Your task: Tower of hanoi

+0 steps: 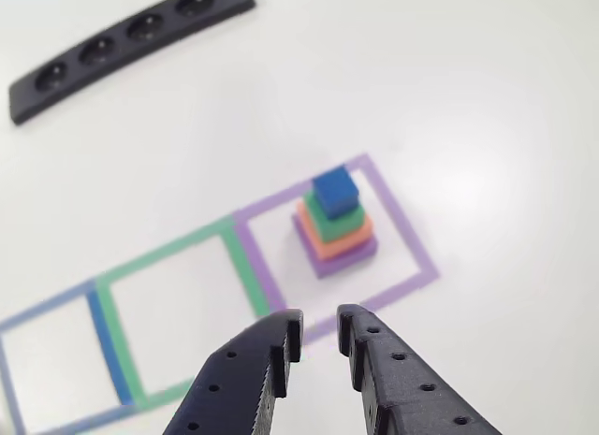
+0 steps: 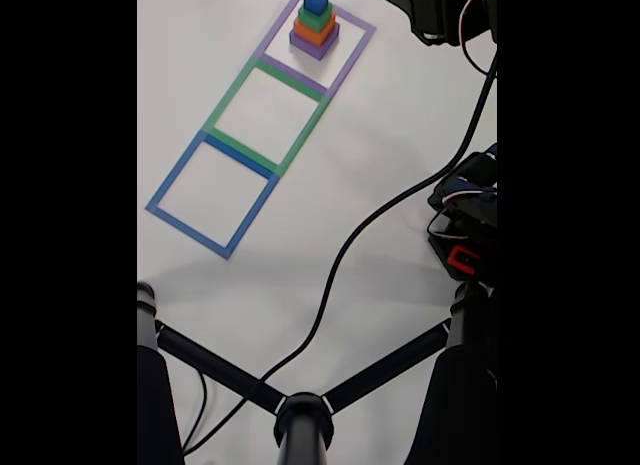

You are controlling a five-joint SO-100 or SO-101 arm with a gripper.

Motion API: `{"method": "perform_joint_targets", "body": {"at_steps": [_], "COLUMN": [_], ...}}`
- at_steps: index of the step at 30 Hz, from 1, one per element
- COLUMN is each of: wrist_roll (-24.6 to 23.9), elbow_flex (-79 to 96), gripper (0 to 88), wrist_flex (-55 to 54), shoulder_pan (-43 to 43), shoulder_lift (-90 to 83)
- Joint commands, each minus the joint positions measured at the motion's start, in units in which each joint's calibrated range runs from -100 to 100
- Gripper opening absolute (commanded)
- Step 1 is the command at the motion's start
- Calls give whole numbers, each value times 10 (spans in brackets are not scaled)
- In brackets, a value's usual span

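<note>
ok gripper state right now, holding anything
gripper: open, holding nothing, jaws slightly apart in the other view, short of the block stack.

The gripper (image 1: 319, 337) consists of 2 matte black printed fingers, each perforated with a row of small round holes. The left finger carries fine ridges along its inner edge. In the fixed view, the arm (image 2: 468, 220) is black, with a red component and white wiring.

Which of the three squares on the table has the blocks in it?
The purple square, at the end of the row. The green square and blue square have nothing inside.
</note>
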Motion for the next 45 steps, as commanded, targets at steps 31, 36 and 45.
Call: {"method": "perform_joint_targets", "body": {"at_steps": [31,36,45], "wrist_roll": [160,160,160], "elbow_flex": [656,696,740], "gripper": [229,259,278], "wrist_flex": [-705,-824,-984], "shoulder_pan": [107,110,97], "shoulder_lift": [-85,-27,62]}}
